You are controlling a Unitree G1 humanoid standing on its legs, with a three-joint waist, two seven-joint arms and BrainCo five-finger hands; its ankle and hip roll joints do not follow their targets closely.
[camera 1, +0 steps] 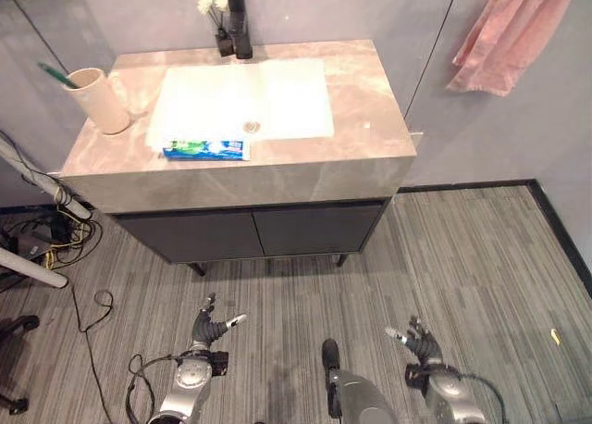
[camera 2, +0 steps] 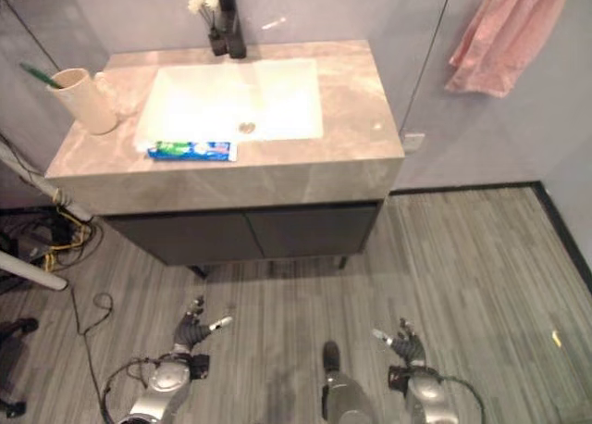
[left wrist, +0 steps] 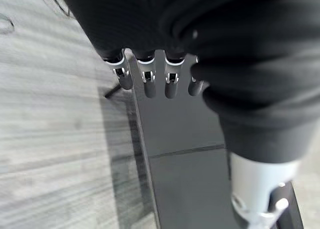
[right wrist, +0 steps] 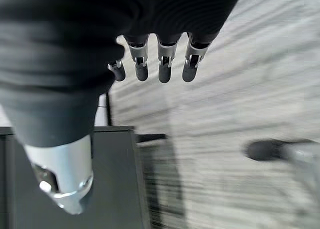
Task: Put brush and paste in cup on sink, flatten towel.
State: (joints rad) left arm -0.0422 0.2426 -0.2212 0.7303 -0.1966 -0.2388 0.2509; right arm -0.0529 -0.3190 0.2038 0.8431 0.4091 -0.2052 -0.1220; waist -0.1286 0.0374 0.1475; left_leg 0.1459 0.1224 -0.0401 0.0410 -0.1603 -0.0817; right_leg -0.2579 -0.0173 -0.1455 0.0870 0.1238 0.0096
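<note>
Both the left hand (camera 1: 211, 330) and the right hand (camera 1: 418, 341) hang low over the floor (camera 1: 462, 257) with fingers loosely spread, holding nothing, well short of the counter (camera 1: 370, 100). On it, the paste (camera 1: 205, 149) lies at the front edge of the sink (camera 1: 240, 95). The brush (camera 1: 55, 74) stands in the cup (camera 1: 100, 100) at the counter's left end. A pink towel (camera 1: 513, 35) hangs bunched on the wall to the right.

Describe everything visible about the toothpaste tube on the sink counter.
The toothpaste tube is a flat blue pack with green and white markings, its material hard to tell. It lies flat on the front strip of the grey marble-look counter, lengthwise along the white basin's front edge. Nothing holds it. It lies apart from the beige cup standing at the counter's left end.
</note>
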